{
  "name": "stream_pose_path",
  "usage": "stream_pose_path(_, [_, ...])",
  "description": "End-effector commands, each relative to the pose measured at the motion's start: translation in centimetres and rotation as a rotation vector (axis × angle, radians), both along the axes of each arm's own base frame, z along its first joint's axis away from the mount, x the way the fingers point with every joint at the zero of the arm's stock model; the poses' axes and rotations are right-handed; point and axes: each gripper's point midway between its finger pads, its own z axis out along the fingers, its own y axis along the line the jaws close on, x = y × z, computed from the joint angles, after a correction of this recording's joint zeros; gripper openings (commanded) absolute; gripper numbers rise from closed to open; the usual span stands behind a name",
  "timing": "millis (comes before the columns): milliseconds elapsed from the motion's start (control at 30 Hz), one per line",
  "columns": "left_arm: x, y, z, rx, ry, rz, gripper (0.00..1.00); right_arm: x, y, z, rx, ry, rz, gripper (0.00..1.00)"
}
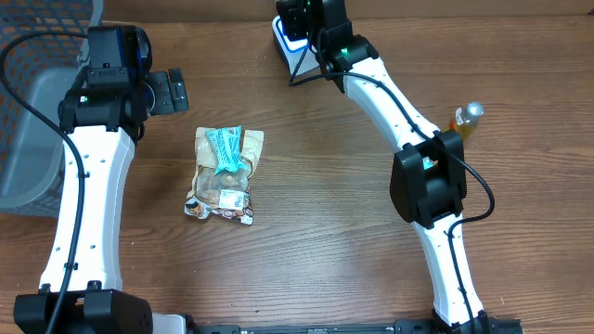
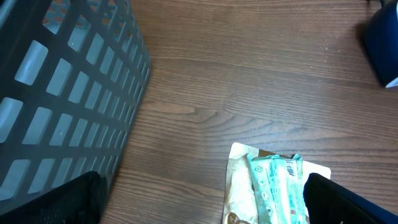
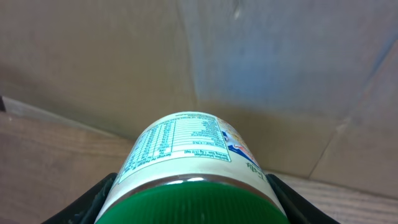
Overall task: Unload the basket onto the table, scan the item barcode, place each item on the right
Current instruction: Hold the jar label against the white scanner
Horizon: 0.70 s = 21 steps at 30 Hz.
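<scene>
My right gripper is shut on a jar with a green lid and a white label; its nutrition table faces the camera and no barcode shows. In the overhead view this gripper is at the table's far edge, over a white and blue scanner, and the jar is hidden under the wrist. At the left of the table my left gripper stands open and holds nothing. A tan and teal snack packet lies below it, and the same packet lies close to the right finger.
A grey mesh basket stands at the left edge, close to my left gripper, and the basket fills the left of that wrist view. A yellowish bottle with a silver cap stands at the right. A cardboard wall backs the table.
</scene>
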Motion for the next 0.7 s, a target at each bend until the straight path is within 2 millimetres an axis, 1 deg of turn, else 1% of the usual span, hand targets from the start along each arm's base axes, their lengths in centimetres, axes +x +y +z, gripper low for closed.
stream_pose_path(0, [0.1, 0.0, 0.2, 0.009, -0.005, -0.005, 0.99, 0.4, 0.1, 1.5, 0.016, -0.046, 0.000, 0.16])
stream_pose_path(167, [0.1, 0.0, 0.2, 0.009, -0.005, -0.004, 1.00, 0.5, 0.2, 1.9, 0.023, -0.062, 0.000, 0.15])
stream_pose_path(300, [0.1, 0.0, 0.2, 0.009, -0.005, -0.004, 1.00, 0.4, 0.5, 1.8, 0.036, -0.055, 0.018, 0.10])
stream_pose_path(367, [0.1, -0.1, 0.2, 0.009, -0.005, -0.006, 1.00, 0.2, 0.9, 1.7, 0.041, -0.047, 0.040, 0.10])
stream_pose_path(533, [0.1, 0.0, 0.2, 0.009, -0.004, -0.005, 0.99, 0.6, 0.5, 0.1, 0.037, -0.039, 0.032, 0.10])
stream_pose_path(567, [0.1, 0.0, 0.2, 0.009, -0.004, -0.005, 1.00, 0.8, 0.3, -0.5, 0.034, -0.033, 0.029, 0.10])
stream_pose_path(667, [0.1, 0.0, 0.2, 0.009, -0.004, -0.005, 1.00, 1.1, -0.1, -1.3, 0.032, -0.027, 0.022, 0.10])
